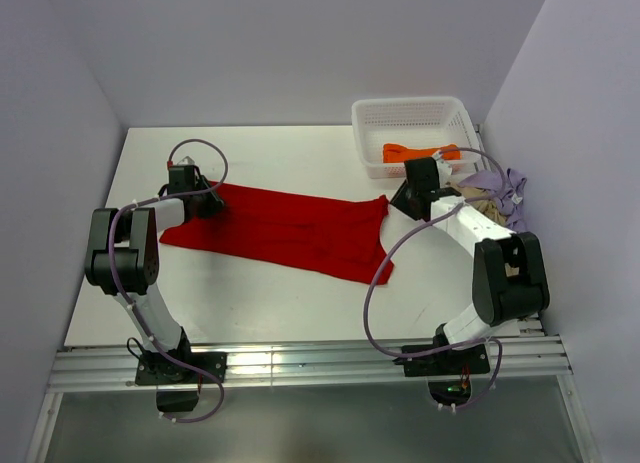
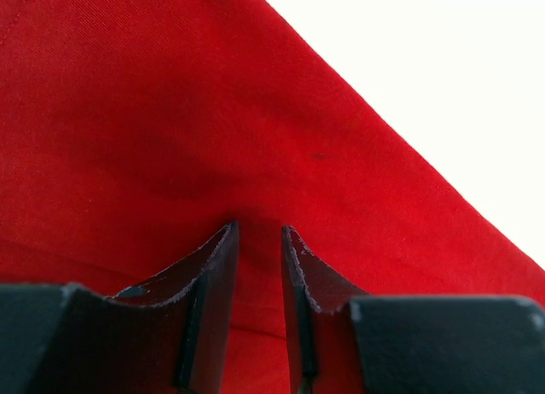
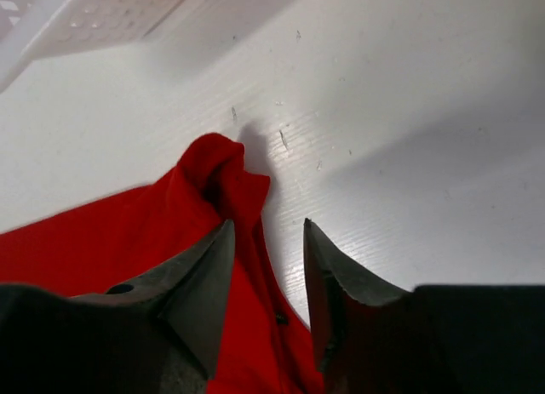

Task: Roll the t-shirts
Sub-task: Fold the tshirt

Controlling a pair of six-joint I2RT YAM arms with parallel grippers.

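Top view, red shirt: flat on the worktop, long axis left to right, one gripper at each end.
Top view, surroundings: basket with an orange shirt beyond the right end; lavender cloth beside the right arm.
Left wrist: left gripper narrow over the red shirt; cannot tell whether it holds the cloth.
Right wrist: right gripper parted and holding nothing; bunched shirt corner just ahead.

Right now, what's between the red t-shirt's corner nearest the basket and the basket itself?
Only bare white table. The right wrist view shows it between the red t-shirt corner and the basket, and the top view agrees.
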